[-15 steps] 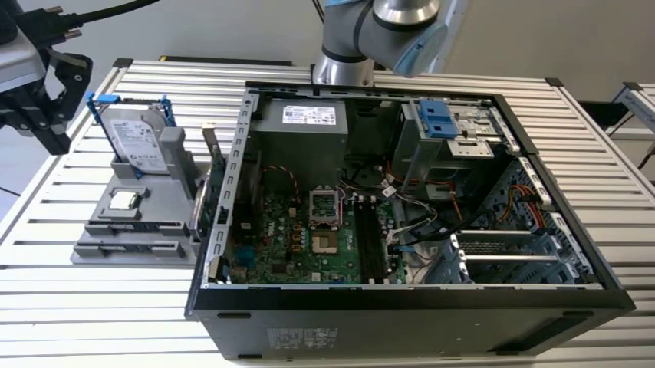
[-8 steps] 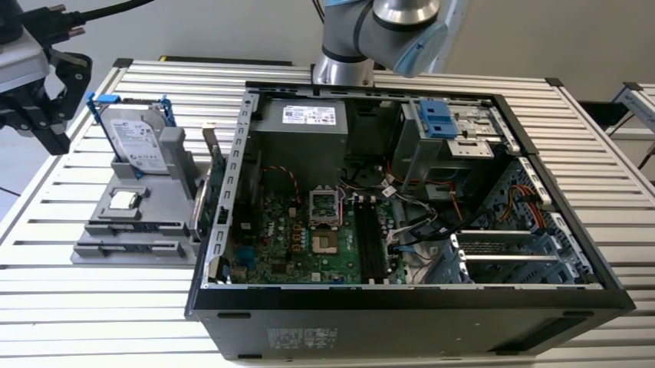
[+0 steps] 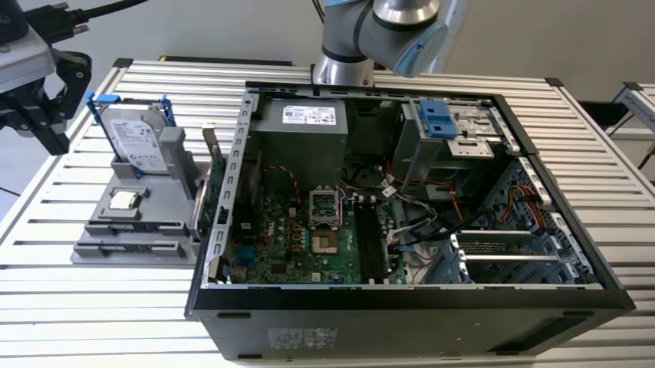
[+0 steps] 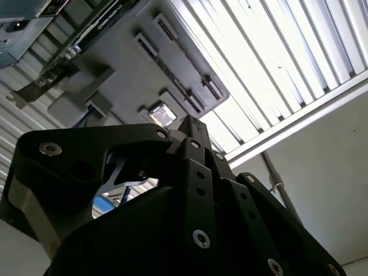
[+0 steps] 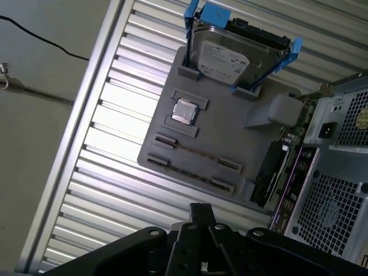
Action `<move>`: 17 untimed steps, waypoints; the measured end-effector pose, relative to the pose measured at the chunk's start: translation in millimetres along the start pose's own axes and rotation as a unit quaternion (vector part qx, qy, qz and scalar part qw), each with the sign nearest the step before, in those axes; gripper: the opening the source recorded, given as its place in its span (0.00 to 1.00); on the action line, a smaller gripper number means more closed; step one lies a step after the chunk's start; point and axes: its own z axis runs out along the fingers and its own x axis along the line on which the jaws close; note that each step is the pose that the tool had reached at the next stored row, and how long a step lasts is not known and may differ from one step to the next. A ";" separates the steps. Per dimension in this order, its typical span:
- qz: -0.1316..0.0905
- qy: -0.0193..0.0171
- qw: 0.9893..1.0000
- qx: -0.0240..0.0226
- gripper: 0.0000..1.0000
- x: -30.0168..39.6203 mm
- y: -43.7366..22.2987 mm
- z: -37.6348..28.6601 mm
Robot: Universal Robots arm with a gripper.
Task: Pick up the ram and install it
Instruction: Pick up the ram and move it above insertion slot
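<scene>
Gripper (image 5: 201, 210) hovering, fingers pressing together on nothing. Ram (image 5: 195, 153) sitting edge-up in grey tray (image 5: 230, 132), ahead of fingertips (hard drive (image 5: 233, 57) standing beyond).

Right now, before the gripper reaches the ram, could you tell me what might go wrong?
The ram lies thin in the tray right by the processor; the gripper could knock either. Loose cables crowd the motherboard's slots and might snag the ram.
</scene>
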 end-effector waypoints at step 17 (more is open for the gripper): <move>-0.060 0.003 0.998 -0.001 0.00 0.0 0.0 0.0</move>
